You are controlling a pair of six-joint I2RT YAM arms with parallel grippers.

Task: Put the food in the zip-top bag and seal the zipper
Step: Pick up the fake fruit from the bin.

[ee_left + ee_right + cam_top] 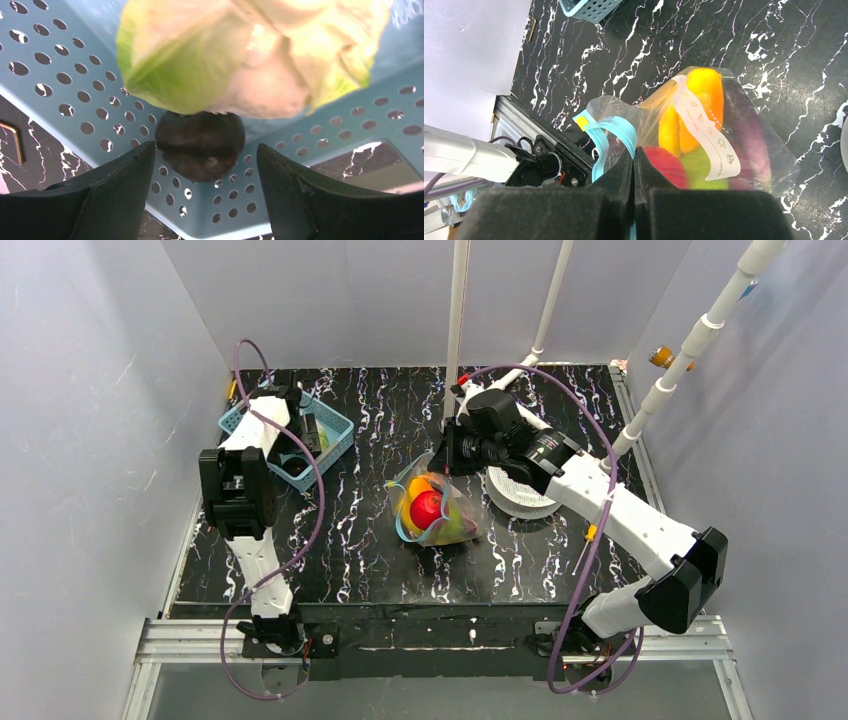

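The clear zip-top bag (450, 520) lies mid-table with food in it: a red piece (427, 508), orange, yellow and green ones, and a purple one (749, 130). Its blue-teal zipper (624, 131) gapes open. My right gripper (634, 150) is shut on the bag's rim by the zipper, seen from above at the bag's far edge (447, 458). My left gripper (205, 150) is down in the light-blue basket (60, 60), open. Its fingertips (145, 155) flank a dark round piece (200, 142) under a pale green leafy toy (210, 55).
The basket (340, 425) stands at the back left of the table. A white perforated disc (520, 495) lies right of the bag, under my right arm. White poles (458, 320) rise at the back, and grey walls close in both sides.
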